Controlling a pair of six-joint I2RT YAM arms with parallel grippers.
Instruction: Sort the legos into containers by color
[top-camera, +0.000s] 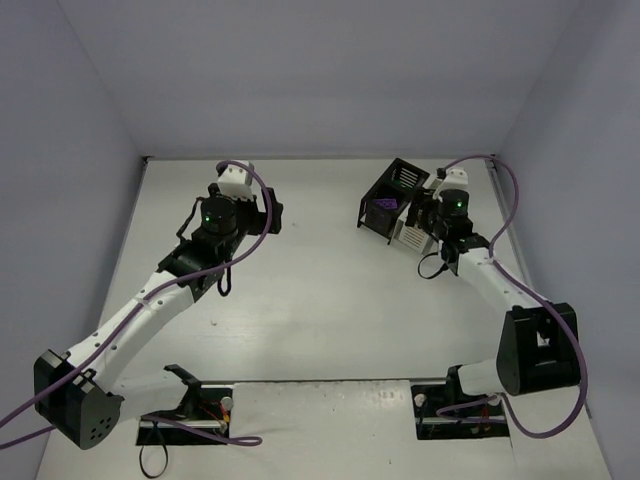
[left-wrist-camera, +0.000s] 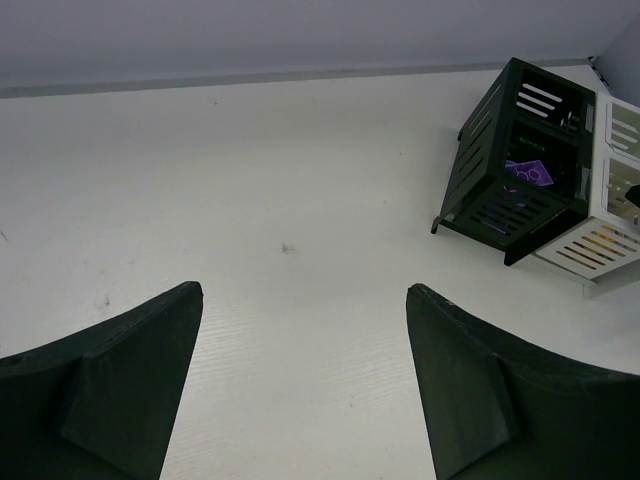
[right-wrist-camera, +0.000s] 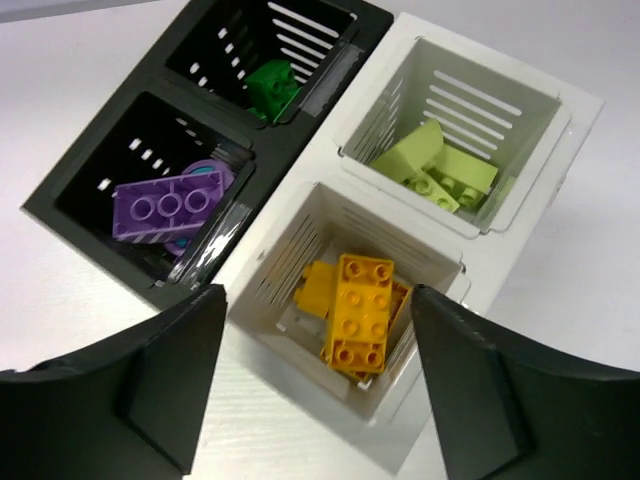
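Note:
The containers (right-wrist-camera: 300, 170) are four joined square bins, two black and two white, at the table's far right (top-camera: 400, 205). My right gripper (right-wrist-camera: 318, 295) hangs open directly above the near white bin, where orange-yellow legos (right-wrist-camera: 360, 310) lie loose. Lime green legos (right-wrist-camera: 440, 170) fill the other white bin. Purple legos (right-wrist-camera: 165, 205) sit in one black bin and a dark green lego (right-wrist-camera: 272, 85) in the other. My left gripper (left-wrist-camera: 305, 290) is open over bare table, far left of the containers (left-wrist-camera: 535, 190), with nothing between its fingers.
The walls close in behind and beside the white table (top-camera: 320, 280). The right arm's purple cable (top-camera: 505, 200) loops past the containers. The arm bases and their clamps sit at the near edge (top-camera: 320, 410).

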